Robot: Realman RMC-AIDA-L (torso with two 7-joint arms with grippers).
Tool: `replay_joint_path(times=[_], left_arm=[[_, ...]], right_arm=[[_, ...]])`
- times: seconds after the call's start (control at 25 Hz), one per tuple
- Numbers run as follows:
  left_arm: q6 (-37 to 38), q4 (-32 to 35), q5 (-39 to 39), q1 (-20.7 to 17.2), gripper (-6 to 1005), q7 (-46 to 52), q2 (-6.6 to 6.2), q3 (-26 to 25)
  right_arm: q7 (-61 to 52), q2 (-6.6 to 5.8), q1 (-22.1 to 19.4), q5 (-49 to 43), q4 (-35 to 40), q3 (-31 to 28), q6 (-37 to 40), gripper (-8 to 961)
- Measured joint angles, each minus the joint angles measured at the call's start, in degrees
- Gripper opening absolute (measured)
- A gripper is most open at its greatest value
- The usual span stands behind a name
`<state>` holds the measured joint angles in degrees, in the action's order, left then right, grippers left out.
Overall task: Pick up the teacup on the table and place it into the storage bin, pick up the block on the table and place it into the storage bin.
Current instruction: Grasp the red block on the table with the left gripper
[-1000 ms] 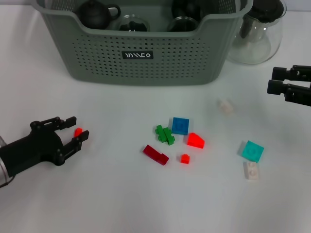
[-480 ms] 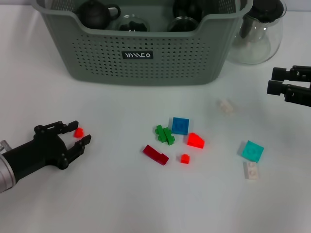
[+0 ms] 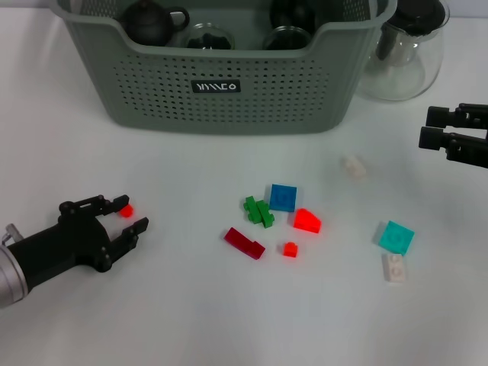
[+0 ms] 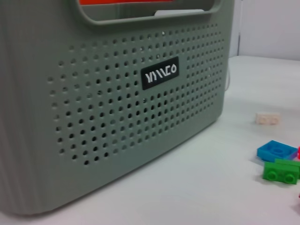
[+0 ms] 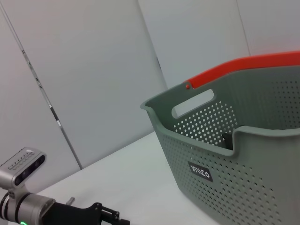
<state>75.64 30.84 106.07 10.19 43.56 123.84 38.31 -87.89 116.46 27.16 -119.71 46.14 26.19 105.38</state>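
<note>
Small red block [image 3: 126, 210] lies on the table [image 3: 183, 305], between the spread fingers of the left gripper [image 3: 126, 213], untouched. Other blocks lie right of it. Storage bin [image 3: 229, 84] stands beyond, black label lettering unreadable. Right gripper [image 3: 427, 126] parked beside glass jug [image 3: 404, 57], fingers' state indiscernible.

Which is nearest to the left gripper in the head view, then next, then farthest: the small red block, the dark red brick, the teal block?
From the left gripper:
1. Small red block, between its open fingers.
2. Dark red brick, mid-table toward the right.
3. Teal block, far right side.
</note>
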Motion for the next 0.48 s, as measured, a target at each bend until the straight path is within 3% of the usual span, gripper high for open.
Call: replay_joint_path(times=[0.48], left_arm=[[-1.4, 0.19, 0.09, 0.18, 413, -0.05, 0.11, -0.7]], right_arm=[[0.0, 0.0, 0.0, 0.0, -0.04, 0.0, -0.09, 490]])
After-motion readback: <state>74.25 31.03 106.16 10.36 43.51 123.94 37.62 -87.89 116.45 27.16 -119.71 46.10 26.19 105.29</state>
